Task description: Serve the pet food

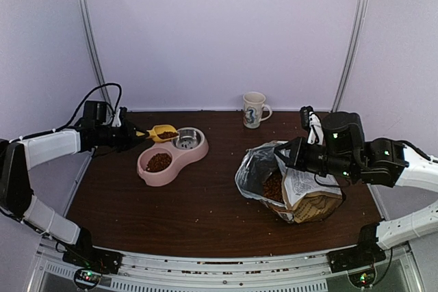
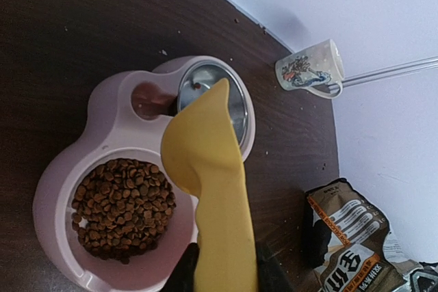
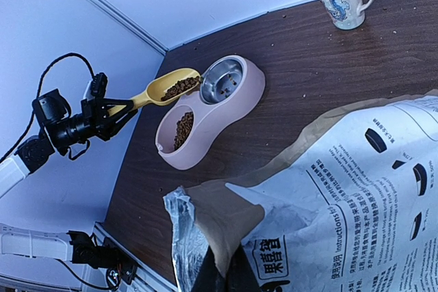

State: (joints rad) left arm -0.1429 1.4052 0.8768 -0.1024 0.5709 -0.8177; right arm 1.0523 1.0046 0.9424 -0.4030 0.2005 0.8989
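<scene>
My left gripper [image 1: 130, 133] is shut on the handle of a yellow scoop [image 1: 163, 132]. The scoop holds pet food [image 3: 179, 87] and hangs over the steel bowl [image 1: 187, 139] of a pink double feeder [image 1: 198, 152]. The left wrist view shows the scoop's underside [image 2: 209, 162] over that steel bowl [image 2: 239, 104]. The feeder's near bowl is filled with pet food [image 1: 159, 162], which also shows in the left wrist view [image 2: 123, 206]. My right gripper [image 1: 286, 156] is shut on the rim of the open tan-and-white bag [image 1: 301, 193]; more pet food [image 1: 272, 187] lies inside it.
A white mug [image 1: 254, 109] with a blue dragon print stands at the back of the dark wooden table [image 1: 205, 203]. Loose crumbs lie scattered on the table. The bag [image 3: 356, 189] fills the right half of the table near the right arm.
</scene>
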